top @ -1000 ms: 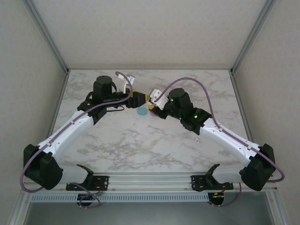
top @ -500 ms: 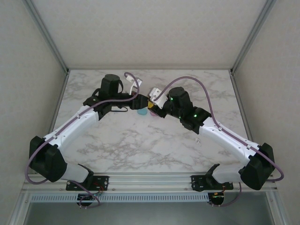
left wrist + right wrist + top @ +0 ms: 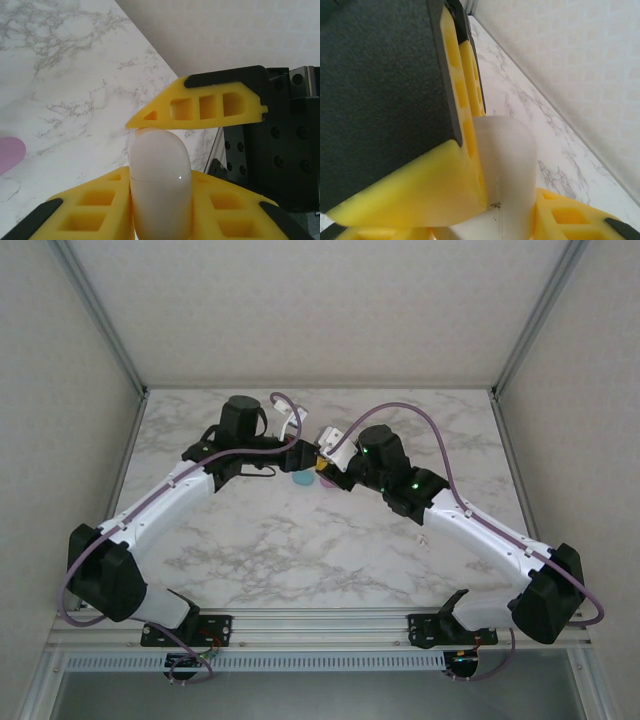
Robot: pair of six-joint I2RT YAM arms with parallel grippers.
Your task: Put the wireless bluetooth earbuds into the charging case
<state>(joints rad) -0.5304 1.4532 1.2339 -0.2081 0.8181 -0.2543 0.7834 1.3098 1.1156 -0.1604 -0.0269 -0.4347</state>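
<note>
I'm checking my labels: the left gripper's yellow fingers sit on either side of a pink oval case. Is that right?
Only the colour is wrong: the oval case between the yellow fingers of the left gripper is white, not pink. The left wrist view shows it.

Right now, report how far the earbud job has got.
Done: nothing seated that I can see. In hand: the left end effector and right end effector both pinch one white oval piece, its seam closed. To do: the teal piece and pink piece lie loose on the marble table; seating them likely remains.
</note>
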